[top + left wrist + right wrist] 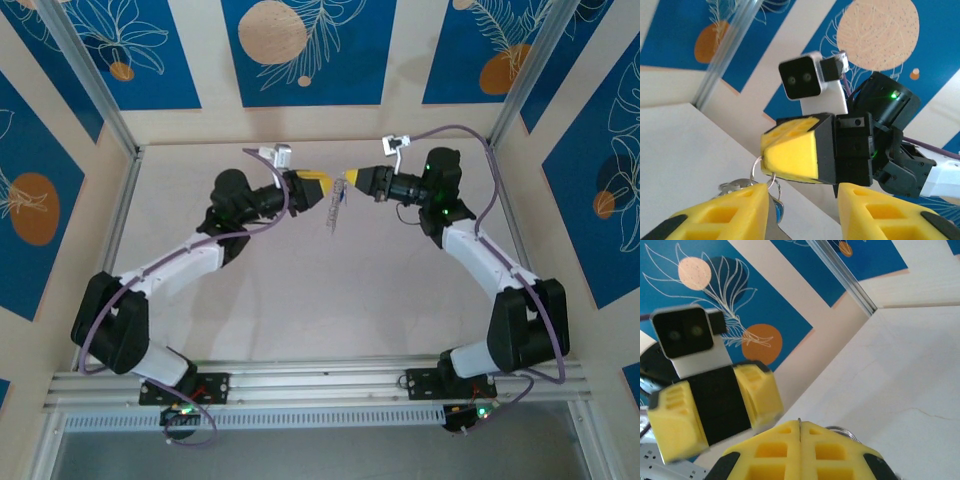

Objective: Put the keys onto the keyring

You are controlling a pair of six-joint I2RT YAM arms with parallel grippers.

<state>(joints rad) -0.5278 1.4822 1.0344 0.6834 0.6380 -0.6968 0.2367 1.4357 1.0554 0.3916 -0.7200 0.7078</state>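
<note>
Top view, posture: I see both arms raised, the left end effector [318, 184] and the right end effector [350, 181] almost tip to tip above the tabletop [300, 300].
Top view, load: a small hanging bunch [337, 210] dangles just below the gap between the two tips. It is too small to sort out here.
Left wrist view, left state: released. Its two yellow fingers stand apart and I see nothing pinched between them.
Left wrist view, right state: clenched, pinching a thin wire ring [752, 170] at its very tip.
Left wrist view, task things: the grey keyring [735, 187] hangs just below the right tip. The blue-headed key [778, 210] sits lower, just beside the inner face of one left finger. I cannot tell whether the key is already threaded on.
Right wrist view, check: the right fingers meet on a closed seam with a sliver of wire just beside them. The left end effector faces them, blurred.
Step in hand, my judgement: let go of the bunch with the left and move it away while the right holds the ring.
Method: I would draw the left back, clear of the bunch, and keep the right grip firm.
Risk: the bunch swings freely, so a touch from the left could knock the key away or pull the ring from its shallow pinch.
</note>
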